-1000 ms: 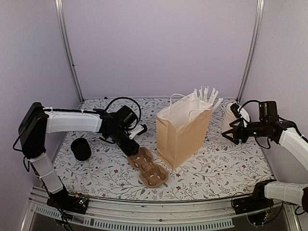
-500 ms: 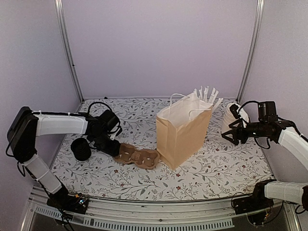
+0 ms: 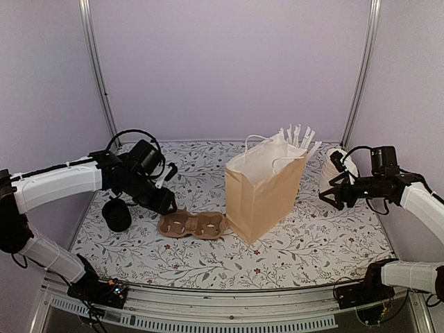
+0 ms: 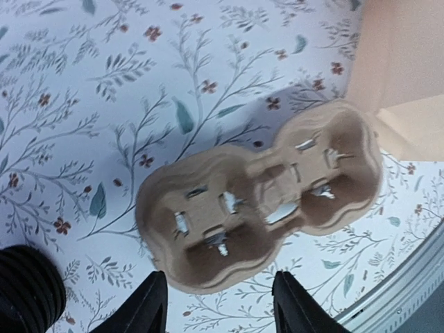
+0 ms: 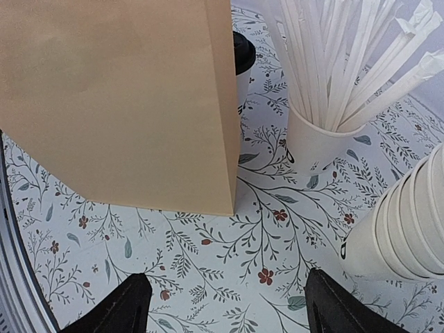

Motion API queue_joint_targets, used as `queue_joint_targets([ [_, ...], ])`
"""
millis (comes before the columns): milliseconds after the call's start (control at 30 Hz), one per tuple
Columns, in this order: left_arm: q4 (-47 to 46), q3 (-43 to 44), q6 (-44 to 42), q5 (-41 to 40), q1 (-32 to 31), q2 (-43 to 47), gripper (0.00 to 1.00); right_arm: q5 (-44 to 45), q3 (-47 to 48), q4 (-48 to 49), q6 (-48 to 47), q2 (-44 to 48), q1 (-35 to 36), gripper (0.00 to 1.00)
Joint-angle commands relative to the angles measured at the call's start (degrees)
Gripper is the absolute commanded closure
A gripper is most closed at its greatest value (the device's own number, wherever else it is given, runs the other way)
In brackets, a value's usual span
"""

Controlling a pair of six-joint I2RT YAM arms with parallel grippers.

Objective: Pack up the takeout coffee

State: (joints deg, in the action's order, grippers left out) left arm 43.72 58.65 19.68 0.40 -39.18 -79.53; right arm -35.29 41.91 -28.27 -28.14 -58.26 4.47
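The left fingers [image 4: 154,309] are hovering apart and empty over the carrier [image 4: 257,201] beside the bag [image 5: 118,97], the right fingers [image 5: 132,305] hanging wide, so grabbing the lidded cup [image 5: 242,62] seems next.

The floral counter [image 3: 305,243] bears a cup carrier [image 3: 192,225], paper bag [image 3: 263,191], straw cup [image 5: 316,139], stacked cups [image 3: 334,170], one lidded cup [image 5: 242,66], perhaps black lids [image 3: 116,215].
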Motion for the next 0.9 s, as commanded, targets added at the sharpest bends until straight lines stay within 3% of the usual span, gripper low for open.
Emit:
queue_joint_targets([
  [0, -6.7, 2.6, -13.7, 9.2, -1.3, -2.8, 0.48, -0.7, -0.4, -0.3, -0.5, 0.3, -0.2, 0.2],
  [133, -9.3, 4.1, -19.5, 15.0, -1.1, -6.6, 0.48, -0.6, -0.5, -0.4, -0.5, 0.9, -0.2, 0.2],
  [400, -6.0, 6.6, -15.1, 9.0, 1.6, -16.9, 0.48, -0.5, -0.5, -0.3, -0.4, 1.6, -0.2, 0.2],
  [733, -6.1, -0.3, -6.5, 8.1, 2.1, -13.3, 0.59, -0.8, -0.5, -0.4, -0.6, 1.4, -0.2, 0.2],
  [867, -4.9, -3.4, -3.2, 6.3, 1.8, -12.7, 0.69, -0.9, -0.5, -0.5, -0.6, 1.2, -0.2, 0.2],
])
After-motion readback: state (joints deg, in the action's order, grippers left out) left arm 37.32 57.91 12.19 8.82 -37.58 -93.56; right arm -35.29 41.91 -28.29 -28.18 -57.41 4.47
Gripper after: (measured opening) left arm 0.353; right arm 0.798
